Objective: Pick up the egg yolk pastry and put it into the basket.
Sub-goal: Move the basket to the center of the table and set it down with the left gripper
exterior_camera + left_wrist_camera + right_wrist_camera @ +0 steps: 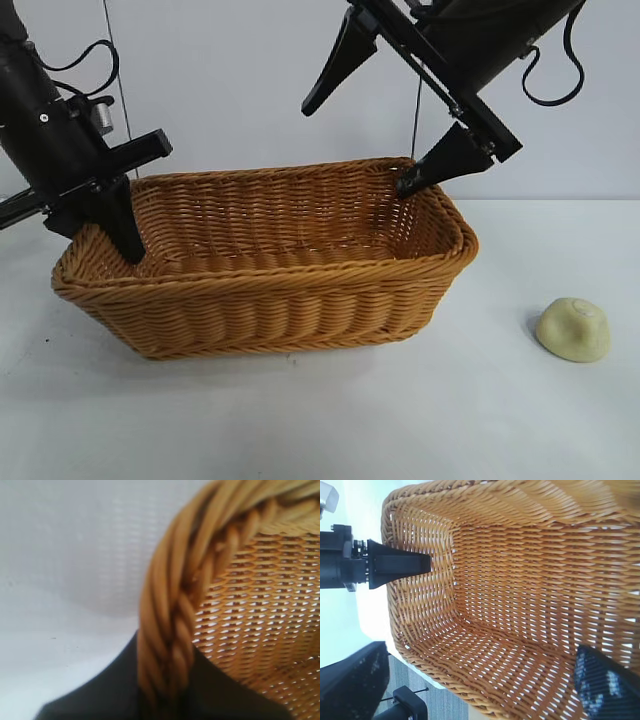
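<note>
The egg yolk pastry [573,329] lies untouched on the tabletop [320,420] toward its right edge, well apart from the basket [265,300], which takes up the middle and holds nothing. The right tool [380,115] hangs above the basket's far right corner with its fingers spread wide, one fingertip [412,183] touching or just beside the braided rim there. The left tool [128,225] is at the basket's left end; the left wrist view shows the rim passing between its dark fingers, so it looks clamped on the rim, though I cannot be sure how firmly. The main risk is the right arm's route: to reach the pastry it must swing out toward the right edge, and a low fingertip could hook the rim and drag or tip the basket, more so if the left tool's grip resists and twists the wicker. At the pastry itself, the smooth dome could squirt sideways if the fingers close off-centre, or be crushed if they close too hard. It could also roll toward the tabletop's right edge. On the way back, releasing too high or over the rim could bounce it out.
</note>
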